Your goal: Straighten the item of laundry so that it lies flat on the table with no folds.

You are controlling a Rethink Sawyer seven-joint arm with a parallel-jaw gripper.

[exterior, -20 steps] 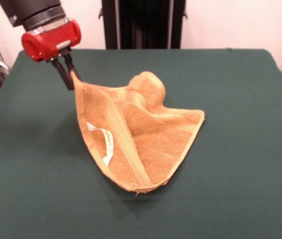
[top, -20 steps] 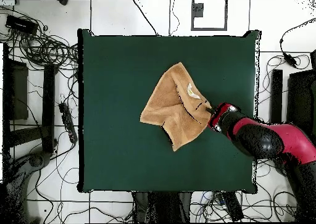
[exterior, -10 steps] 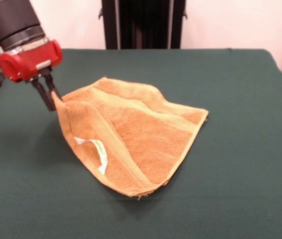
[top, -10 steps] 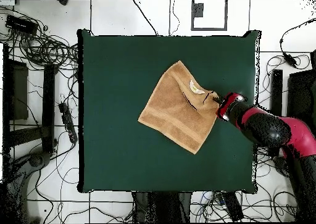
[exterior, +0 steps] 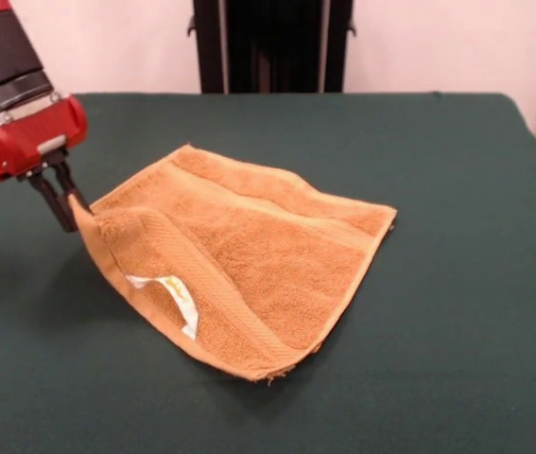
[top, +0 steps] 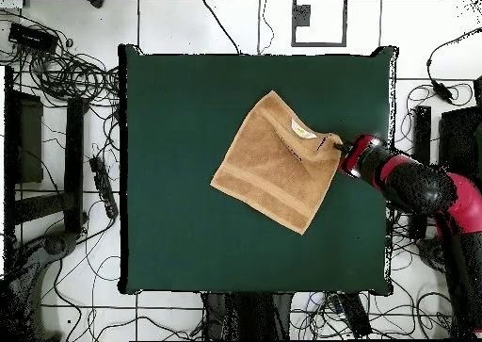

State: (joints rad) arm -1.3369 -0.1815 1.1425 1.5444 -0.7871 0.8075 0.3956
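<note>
The orange-tan towel (exterior: pixel 249 251) lies spread on the green table (exterior: pixel 438 359), nearly flat, with its left corner lifted. A white care tag (exterior: pixel 181 301) shows on the raised left edge. My gripper (exterior: pixel 67 210) is shut on that left corner and holds it a little above the table, near the table's left side. In the overhead view the towel (top: pixel 273 164) sits right of centre and the gripper (top: pixel 339 148) pinches its right corner, close to the table's right edge (top: pixel 390 169).
Cables and black equipment (top: pixel 56 131) lie on the floor around the table. A black upright frame (exterior: pixel 272 45) stands behind the far edge.
The gripper has pulled the towel's corner outward toward the table's side and lower. The hump in the towel has flattened and the cloth has spread out.
</note>
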